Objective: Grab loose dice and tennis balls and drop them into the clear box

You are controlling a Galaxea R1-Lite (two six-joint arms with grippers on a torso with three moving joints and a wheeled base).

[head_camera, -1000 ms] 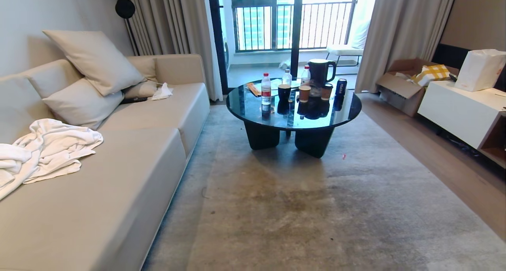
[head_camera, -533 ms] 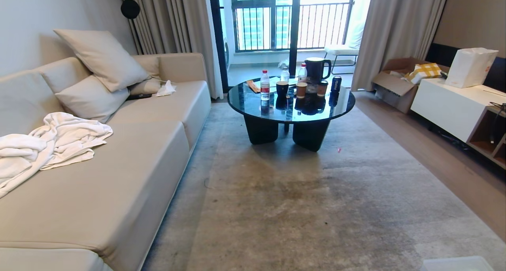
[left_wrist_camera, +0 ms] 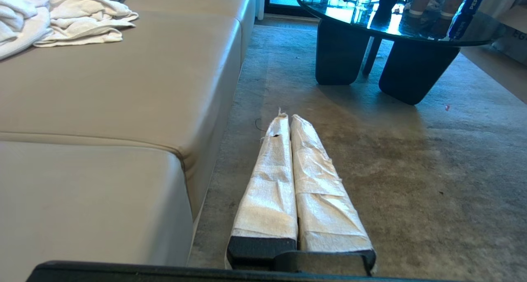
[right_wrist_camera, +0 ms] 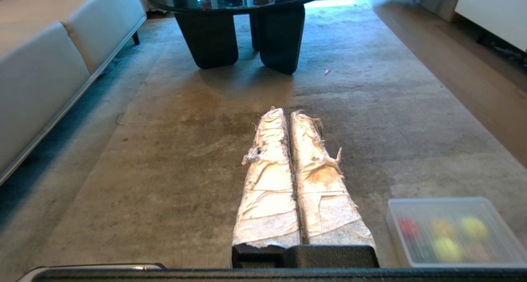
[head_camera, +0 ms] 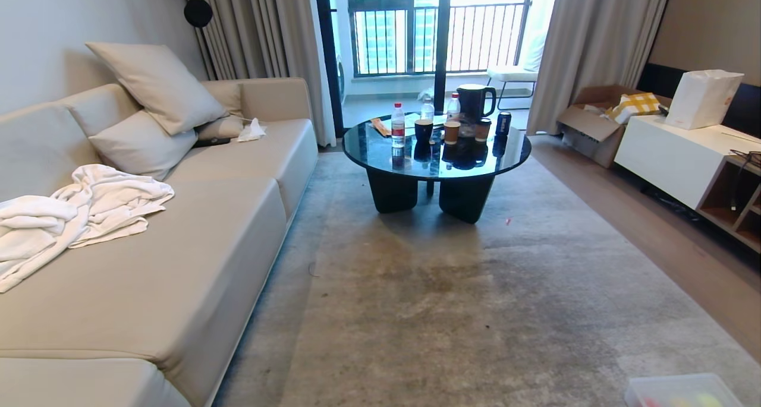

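Observation:
The clear box (head_camera: 678,379) stands on the carpet at the bottom right corner of the head view. In the right wrist view the clear box (right_wrist_camera: 396,228) lies close beside my right gripper (right_wrist_camera: 288,111). Blurred red (right_wrist_camera: 405,226), yellow and yellow-green shapes (right_wrist_camera: 473,226) show inside it, and I cannot tell dice from tennis balls. No loose die or ball shows on the carpet. My right gripper is shut and empty, pointing steeply down above the carpet. My left gripper (left_wrist_camera: 288,117) is also shut and empty, beside the sofa's front edge. Neither arm appears in the head view.
A beige sofa (head_camera: 178,246) with cushions and a white towel (head_camera: 71,217) runs along the left. A round black coffee table (head_camera: 437,157) with bottles, cups and a kettle stands ahead. A white cabinet (head_camera: 672,157) and a cardboard box (head_camera: 594,128) line the right wall.
The whole head view has shifted: the table and sofa look farther off and the clear box has come into sight at the bottom right. Both grippers stay shut.

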